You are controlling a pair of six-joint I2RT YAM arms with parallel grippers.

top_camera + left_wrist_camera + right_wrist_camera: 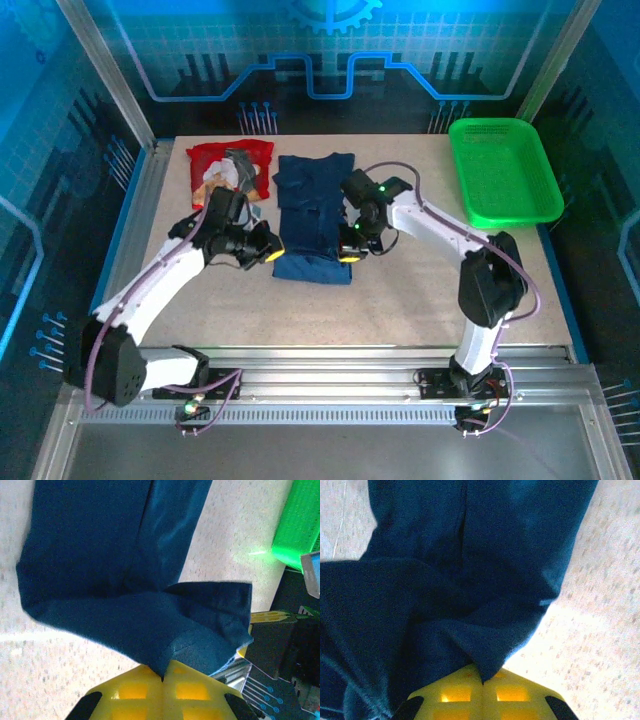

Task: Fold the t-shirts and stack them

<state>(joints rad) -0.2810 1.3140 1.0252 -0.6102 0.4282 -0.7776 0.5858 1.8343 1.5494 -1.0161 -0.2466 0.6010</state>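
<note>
The navy blue t-shirt (313, 210) lies as a long narrow strip down the middle of the table, its print hidden. My left gripper (272, 254) is shut on the shirt's near left corner. My right gripper (350, 252) is shut on the near right corner. In the left wrist view the navy cloth (125, 580) is pinched between the yellow fingers (125, 692), and the near hem curls up off the table. The right wrist view has a fold of the navy cloth (470, 580) clamped in my yellow fingers (515, 695). The red t-shirt (231, 170) lies crumpled at the back left.
A green mesh basket (503, 170) stands at the back right corner of the table. The speckled tabletop (420, 290) is bare in front of the navy shirt. A metal rail (330, 360) runs along the near edge, by the arm bases.
</note>
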